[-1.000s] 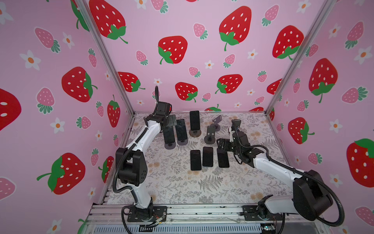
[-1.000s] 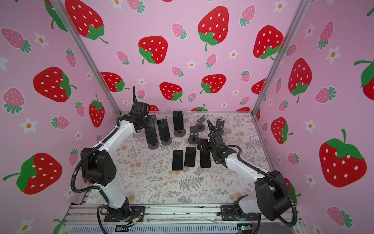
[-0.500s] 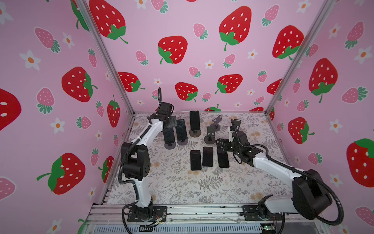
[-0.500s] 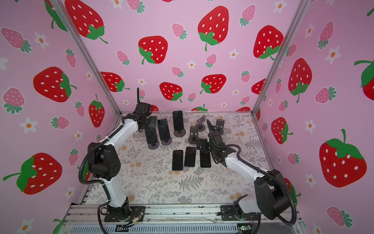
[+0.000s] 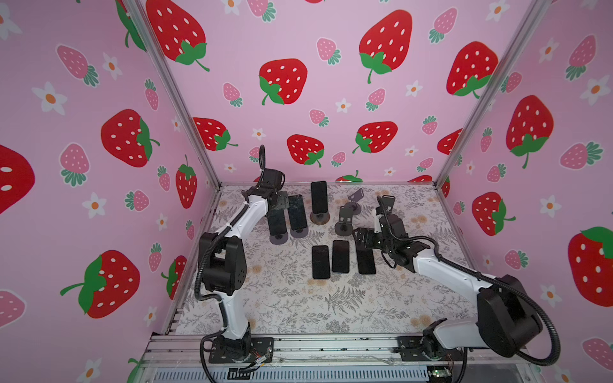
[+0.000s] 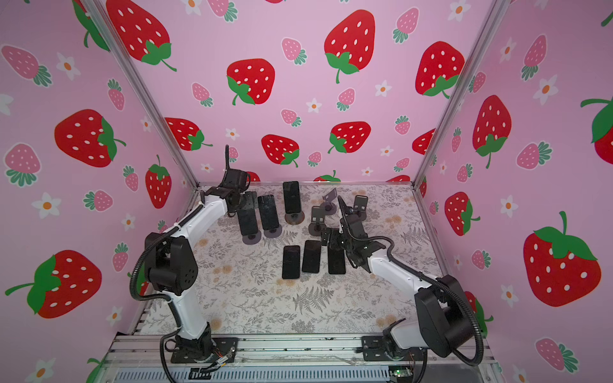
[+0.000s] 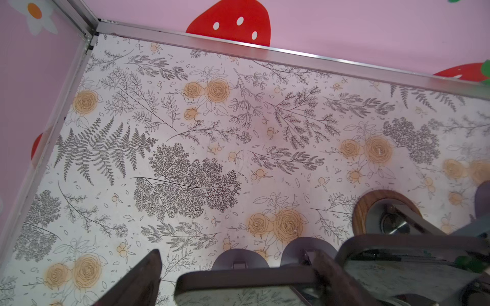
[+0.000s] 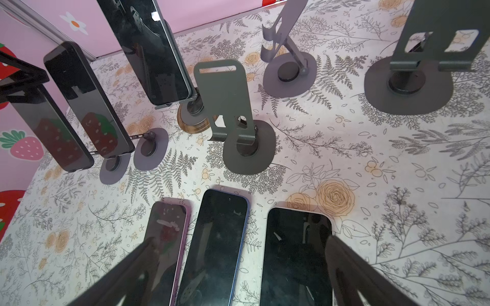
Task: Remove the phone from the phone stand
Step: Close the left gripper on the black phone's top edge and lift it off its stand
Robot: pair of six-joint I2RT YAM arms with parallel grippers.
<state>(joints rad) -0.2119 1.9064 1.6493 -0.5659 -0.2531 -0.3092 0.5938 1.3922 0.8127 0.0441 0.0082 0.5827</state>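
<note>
Leftmost phone (image 7: 244, 278) sits on phone stand (image 5: 278, 238), at back left. Left gripper (image 5: 278, 208) straddles its top edge, fingers (image 7: 140, 278) apart, one side not touching. You center grip, clamp side edges, lift slowly; stand may tip.

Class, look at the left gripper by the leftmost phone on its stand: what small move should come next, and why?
Probably close the left gripper on the leftmost phone: its fingers straddle the phone's top edge with a gap on one side, and the phone sits on its stand.
</note>
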